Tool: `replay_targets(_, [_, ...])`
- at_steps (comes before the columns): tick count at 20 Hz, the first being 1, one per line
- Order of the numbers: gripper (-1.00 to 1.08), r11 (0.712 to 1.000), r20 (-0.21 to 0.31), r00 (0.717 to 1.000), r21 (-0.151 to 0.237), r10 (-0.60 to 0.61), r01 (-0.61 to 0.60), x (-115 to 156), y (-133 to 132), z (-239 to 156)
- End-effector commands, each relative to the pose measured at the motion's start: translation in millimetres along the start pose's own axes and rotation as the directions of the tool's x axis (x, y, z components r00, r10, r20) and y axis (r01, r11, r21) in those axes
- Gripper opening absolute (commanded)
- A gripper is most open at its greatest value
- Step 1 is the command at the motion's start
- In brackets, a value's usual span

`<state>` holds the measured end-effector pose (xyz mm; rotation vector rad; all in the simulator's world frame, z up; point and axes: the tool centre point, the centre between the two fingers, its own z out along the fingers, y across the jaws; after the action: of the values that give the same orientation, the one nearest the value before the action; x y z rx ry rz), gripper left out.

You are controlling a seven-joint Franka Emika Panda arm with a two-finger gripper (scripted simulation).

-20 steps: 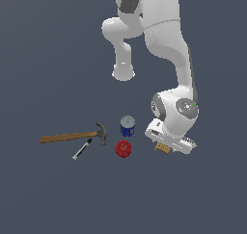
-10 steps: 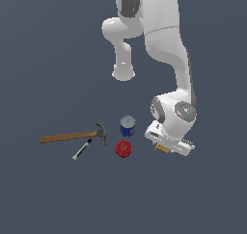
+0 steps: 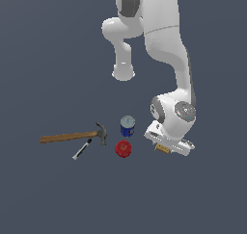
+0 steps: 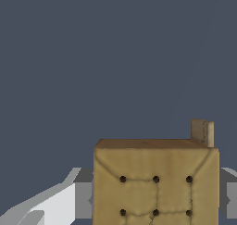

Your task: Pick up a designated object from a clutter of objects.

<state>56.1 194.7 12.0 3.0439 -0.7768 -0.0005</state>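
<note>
The tan square block [image 4: 155, 166], cracker-like with dark dots and lines on its face, fills the lower part of the wrist view. It sits between my gripper's [image 4: 156, 198] two fingers [image 4: 84, 195], which press against its two sides. In the exterior view only a sliver of the block [image 3: 161, 149] shows under the white hand, where the gripper [image 3: 165, 151] is low near the floor. The block lies to the exterior view's right of the other clutter. I cannot tell whether it is off the floor.
In the exterior view a red round object [image 3: 123, 149] lies just left of the hand, with a blue can [image 3: 127, 126] with a silver top behind it. Farther left are a wooden-handled claw hammer [image 3: 72, 136] and a black-and-white marker [image 3: 82, 149].
The arm and hand have stayed almost still, low over the tan block. The other objects have not moved.
</note>
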Motion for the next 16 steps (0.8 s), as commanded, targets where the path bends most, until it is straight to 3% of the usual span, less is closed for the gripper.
replay_targets(1, [-1.00, 1.000, -0.001, 1.000, 0.001, 0.000, 0.000, 0.5, 0.5, -3.5])
replay_targets(9, [-1.00, 1.000, -0.001, 1.000, 0.001, 0.000, 0.000, 3.1, 9.2, -36.9])
replay_targets(16, [-1.00, 1.000, -0.001, 1.000, 0.001, 0.000, 0.000, 7.8, 24.5, -96.6])
